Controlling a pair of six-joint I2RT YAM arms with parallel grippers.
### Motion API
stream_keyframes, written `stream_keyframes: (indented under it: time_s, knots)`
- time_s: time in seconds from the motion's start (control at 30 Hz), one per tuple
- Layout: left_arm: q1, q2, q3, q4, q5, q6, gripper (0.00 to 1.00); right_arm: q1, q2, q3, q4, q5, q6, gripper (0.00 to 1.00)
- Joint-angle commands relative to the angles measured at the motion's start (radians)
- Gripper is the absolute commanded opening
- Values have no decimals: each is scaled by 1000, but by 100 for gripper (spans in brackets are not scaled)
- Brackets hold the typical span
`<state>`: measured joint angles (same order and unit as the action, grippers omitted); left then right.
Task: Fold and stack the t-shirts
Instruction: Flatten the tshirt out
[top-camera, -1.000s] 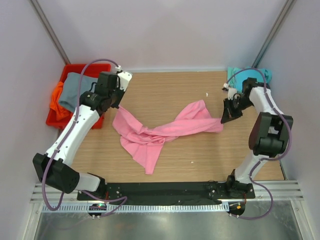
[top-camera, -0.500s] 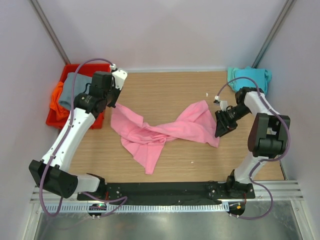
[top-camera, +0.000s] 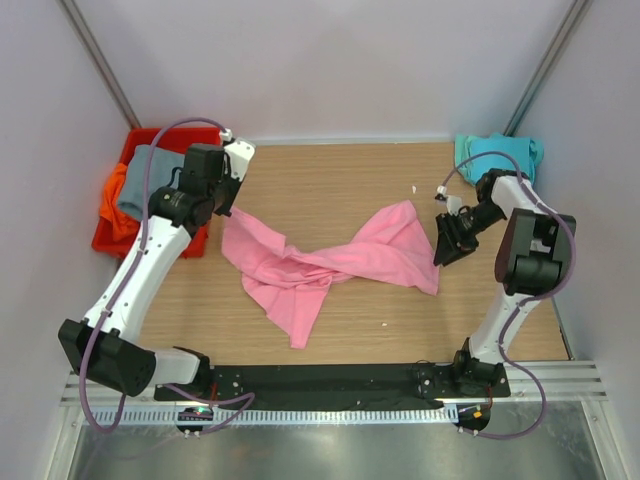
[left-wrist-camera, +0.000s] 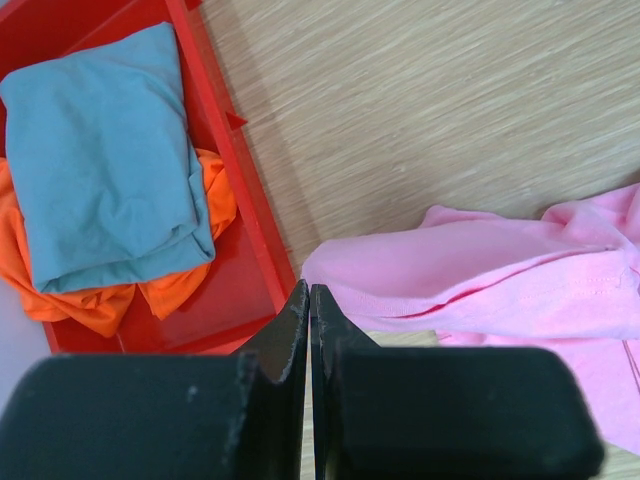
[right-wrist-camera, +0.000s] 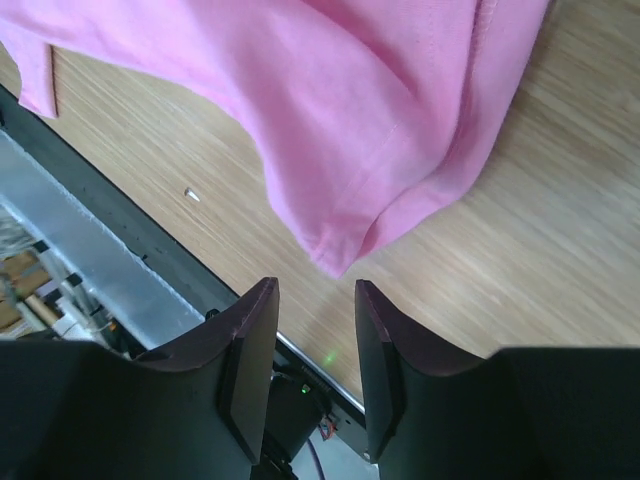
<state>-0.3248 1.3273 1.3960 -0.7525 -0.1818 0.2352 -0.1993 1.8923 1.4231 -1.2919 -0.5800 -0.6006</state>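
Observation:
The pink t-shirt (top-camera: 320, 262) lies twisted across the middle of the table. My left gripper (top-camera: 227, 207) is shut on its left corner (left-wrist-camera: 330, 270), beside the red bin. My right gripper (top-camera: 443, 250) is open just off the shirt's right end. That corner (right-wrist-camera: 335, 255) lies on the wood right before the fingertips (right-wrist-camera: 262, 300), with nothing between them. A teal t-shirt (top-camera: 497, 152) sits at the back right corner. A grey t-shirt (left-wrist-camera: 105, 160) lies folded on an orange t-shirt (left-wrist-camera: 90, 300) in the bin.
The red bin (top-camera: 150, 138) stands at the back left edge of the table, its wall (left-wrist-camera: 250, 240) close to my left fingers. A black rail (top-camera: 320, 380) runs along the front. A small white scrap (top-camera: 414, 188) lies on the wood.
My right gripper has opened and let go of the pink shirt's right end, which dropped slack onto the table. My left gripper shifted slightly left with the shirt's corner.

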Motion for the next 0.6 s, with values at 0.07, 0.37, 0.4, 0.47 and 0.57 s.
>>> stream_keyframes:
  time_s: [0.07, 0.37, 0.4, 0.47, 0.57]
  knots:
    - [9, -4, 0, 44, 8, -7, 0, 3, 85, -42, 31, -20, 2, 41]
    - [10, 18, 4, 44, 13, -10, 0, 3, 131, -67, 13, -24, -36, 41]
    - [10, 21, 5, 44, 13, -10, 0, 3, 137, -69, 5, -26, -39, 41]
    - [10, 21, 5, 44, 15, -8, 0, 3, 168, -72, -6, -33, -56, 41]
    - [10, 20, 3, 42, 15, -10, 0, 3, 205, -69, -44, -58, -86, 40]
